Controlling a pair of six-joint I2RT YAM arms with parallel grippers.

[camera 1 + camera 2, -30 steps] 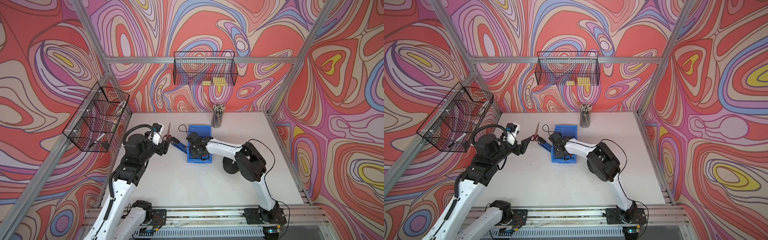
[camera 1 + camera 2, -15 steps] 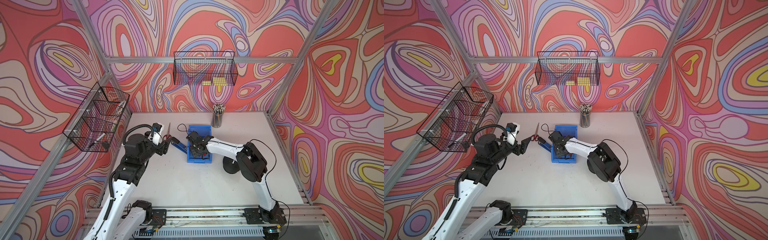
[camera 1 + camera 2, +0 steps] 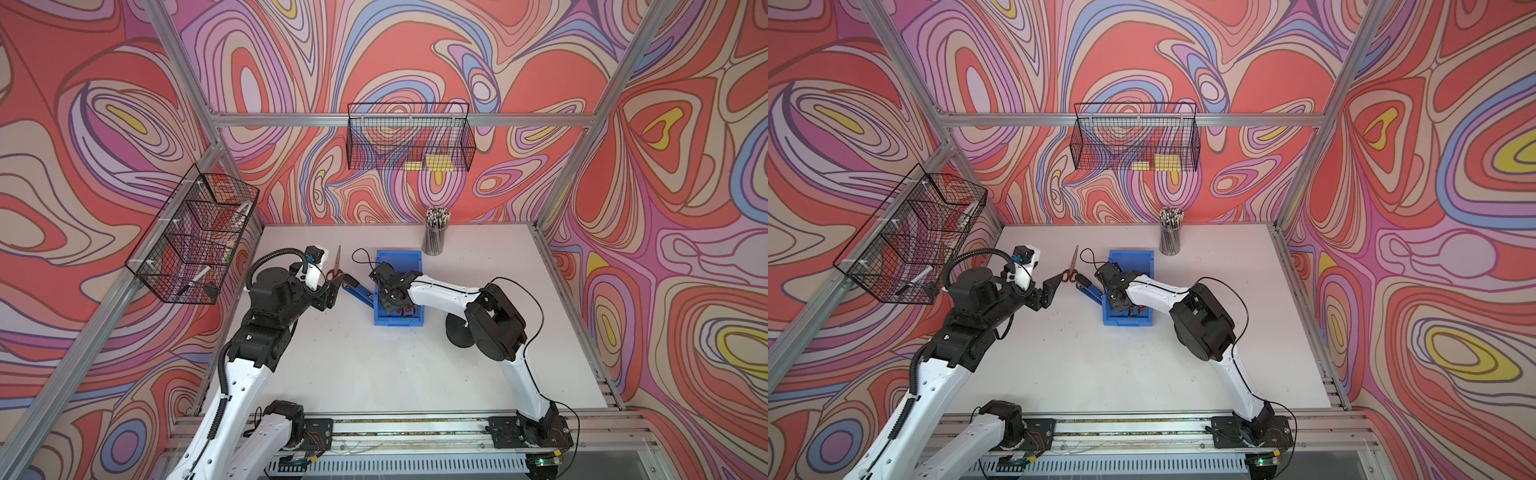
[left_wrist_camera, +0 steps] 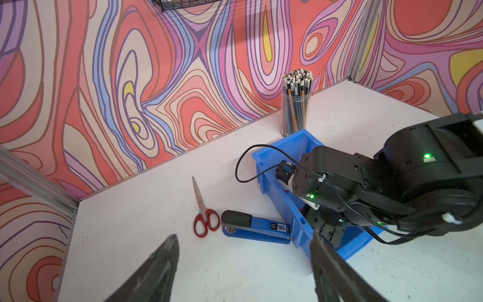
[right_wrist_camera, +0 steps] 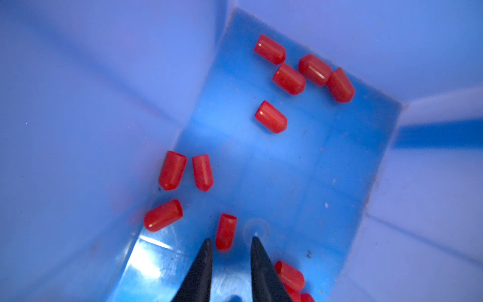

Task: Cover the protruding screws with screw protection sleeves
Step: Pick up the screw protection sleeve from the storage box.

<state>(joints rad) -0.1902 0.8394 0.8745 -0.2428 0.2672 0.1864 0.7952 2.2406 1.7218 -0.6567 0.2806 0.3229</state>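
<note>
Several red screw protection sleeves [image 5: 271,117] lie on the floor of a blue bin [image 3: 398,261]. Inside that bin my right gripper [image 5: 230,239] is open by a narrow gap. One sleeve [image 5: 226,232] lies loose just ahead of its tips, ungripped. A black round base [image 3: 456,332] sits on the table behind my right arm, which covers part of it. The protruding screws cannot be made out on it. My left gripper [image 4: 243,234] hangs wide open and empty above the table, left of the bin, near the stapler.
Red-handled scissors [image 4: 205,219] and a blue stapler [image 4: 257,228] lie just left of the bin. A cup of pencils [image 3: 434,232] stands behind it at the back wall. Wire baskets hang on the back wall [image 3: 409,139] and the left wall [image 3: 193,245].
My right gripper's jaws have parted from shut to a narrow gap inside the bin. Both arms stay nearly where they were.
</note>
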